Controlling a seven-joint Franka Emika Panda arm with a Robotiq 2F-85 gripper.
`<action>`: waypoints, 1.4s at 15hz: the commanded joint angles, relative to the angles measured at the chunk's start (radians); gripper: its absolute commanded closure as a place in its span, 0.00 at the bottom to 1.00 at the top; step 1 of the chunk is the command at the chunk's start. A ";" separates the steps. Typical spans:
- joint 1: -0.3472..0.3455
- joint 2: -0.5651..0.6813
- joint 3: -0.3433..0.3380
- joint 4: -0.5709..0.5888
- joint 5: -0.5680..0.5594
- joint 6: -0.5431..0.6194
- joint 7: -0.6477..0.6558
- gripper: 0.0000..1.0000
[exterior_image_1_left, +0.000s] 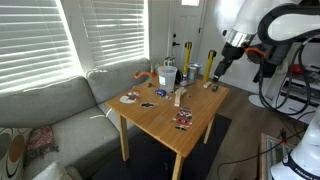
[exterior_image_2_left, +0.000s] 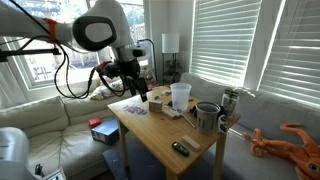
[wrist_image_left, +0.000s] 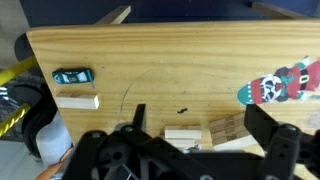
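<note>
My gripper (wrist_image_left: 200, 125) is open and empty, its two dark fingers spread wide above a wooden table (wrist_image_left: 170, 50). Between the fingers lie a pale wooden block (wrist_image_left: 182, 134) and a small stack of tan wooden blocks (wrist_image_left: 226, 129), side by side. In both exterior views the gripper (exterior_image_1_left: 215, 70) (exterior_image_2_left: 143, 92) hangs well above one side of the table (exterior_image_1_left: 165, 112) (exterior_image_2_left: 160, 138). The fingertips do not touch the blocks.
On the table are a teal toy car (wrist_image_left: 72, 76), another pale block (wrist_image_left: 77, 101), a red-and-white patterned piece (wrist_image_left: 280, 83), a clear cup (exterior_image_2_left: 180, 95) and a metal mug (exterior_image_2_left: 207, 117). A grey sofa (exterior_image_1_left: 50, 105) stands beside the table. An orange plush octopus (exterior_image_2_left: 295, 140) lies nearby.
</note>
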 joint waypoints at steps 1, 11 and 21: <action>0.005 0.121 -0.015 0.130 0.119 -0.049 0.093 0.00; -0.002 0.292 -0.013 0.267 0.216 -0.195 0.209 0.00; 0.005 0.363 -0.003 0.308 0.253 -0.183 0.281 0.00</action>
